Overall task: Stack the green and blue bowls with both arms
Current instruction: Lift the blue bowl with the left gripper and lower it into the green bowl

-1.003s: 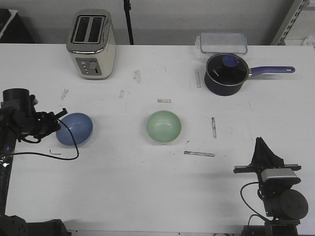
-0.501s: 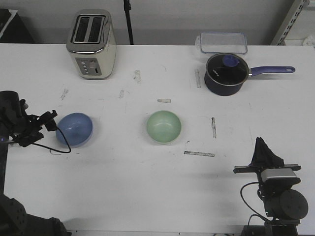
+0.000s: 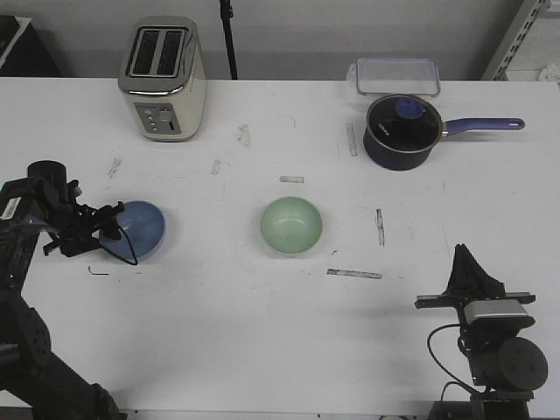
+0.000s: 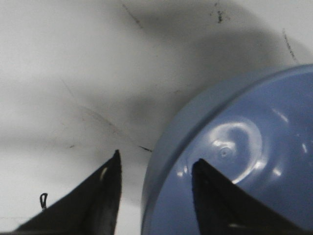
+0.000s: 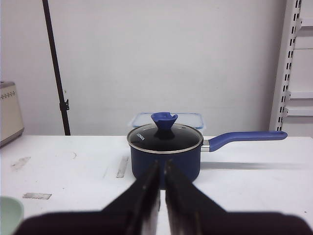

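Right gripper (image 5: pixel 162 183): black fingers nearly together, thin gap. Beyond them, dark navy saucepan (image 5: pixel 165 155) with glass lid, blue knob and handle, on white table (image 5: pixel 254 186). Clear plastic container (image 5: pixel 188 119) behind it. Pale green bowl (image 5: pixel 10 214) rim at edge.

A short white brand word is showing on the glass lid of the saucepan (image 5: pixel 165 156), left of centre in the right wrist frame. It is printed small (and appears upside down), so its letters are too blurred to spell with confidence. In the front frame, the same mark is appearing as a faint white smudge on the pan's lid at the upper right. Nothing else is carrying legible text, numbers or signs.
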`<action>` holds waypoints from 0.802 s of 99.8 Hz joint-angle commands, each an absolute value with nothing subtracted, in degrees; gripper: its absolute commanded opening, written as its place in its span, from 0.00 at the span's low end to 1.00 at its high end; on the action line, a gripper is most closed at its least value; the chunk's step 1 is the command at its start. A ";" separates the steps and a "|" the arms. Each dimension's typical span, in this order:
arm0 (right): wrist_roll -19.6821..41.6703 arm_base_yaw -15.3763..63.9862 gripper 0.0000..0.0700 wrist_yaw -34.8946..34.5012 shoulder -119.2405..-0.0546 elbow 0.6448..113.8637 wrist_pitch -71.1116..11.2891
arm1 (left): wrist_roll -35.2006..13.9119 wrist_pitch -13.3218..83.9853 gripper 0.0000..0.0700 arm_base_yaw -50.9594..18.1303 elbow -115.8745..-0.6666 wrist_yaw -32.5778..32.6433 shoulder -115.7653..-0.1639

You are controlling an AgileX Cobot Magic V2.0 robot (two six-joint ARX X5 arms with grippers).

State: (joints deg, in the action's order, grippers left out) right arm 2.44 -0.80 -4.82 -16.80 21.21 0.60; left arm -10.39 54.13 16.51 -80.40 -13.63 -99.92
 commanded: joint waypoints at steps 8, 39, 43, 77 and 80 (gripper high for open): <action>3.20 -0.82 0.01 -4.89 -16.82 21.30 1.26 | -9.69 53.76 0.00 16.03 -81.56 -13.69 -101.03; 3.20 -0.82 0.01 -4.89 -16.82 21.30 1.28 | -11.11 56.03 0.00 14.92 -82.06 -13.85 -99.11; 3.20 -0.82 0.01 -4.89 -16.82 21.30 1.26 | -11.70 56.34 0.00 14.68 -82.30 -13.96 -98.19; 3.18 -0.82 0.01 -4.89 -16.82 21.30 1.26 | -14.63 61.58 0.00 5.72 -91.44 -14.02 -95.18; 3.20 -0.82 0.01 -4.89 -16.82 21.30 1.26 | -14.94 61.49 0.00 4.38 -92.20 -14.02 -95.20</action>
